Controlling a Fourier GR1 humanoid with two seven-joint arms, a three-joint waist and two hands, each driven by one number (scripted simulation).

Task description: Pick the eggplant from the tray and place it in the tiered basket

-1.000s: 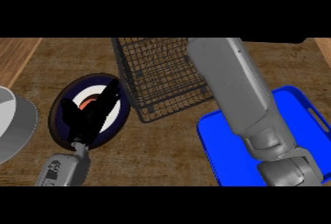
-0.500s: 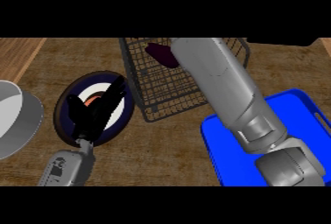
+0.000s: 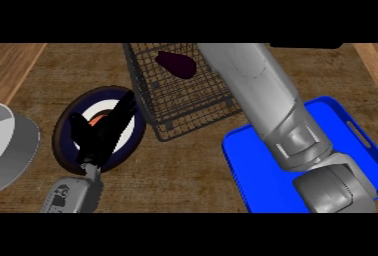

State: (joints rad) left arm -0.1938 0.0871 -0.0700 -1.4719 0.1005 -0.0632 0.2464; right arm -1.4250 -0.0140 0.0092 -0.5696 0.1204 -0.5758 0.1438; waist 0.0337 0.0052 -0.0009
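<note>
At twelve o'clock, basket (image 3: 184, 95): eggplant (image 3: 176, 64) inside, right forearm crossing it
Left hand (image 3: 100, 135): fingers straight, over plate (image 3: 70, 130)
Right hand: unseen
Tray (image 3: 255, 170): four o'clock

Layout of the counter (image 3: 184, 170), seen from above.
Eggplant (image 3: 176, 64) inside tiered basket (image 3: 184, 107) at rear centre; tray (image 3: 262, 165) to the front right of it; plate (image 3: 70, 145) to the left, under left hand (image 3: 100, 137); bowl (image 3: 15, 145) at far left edge.

A round dark-rimmed plate (image 3: 68, 131) lies near a grey bowl (image 3: 16, 145).
</note>
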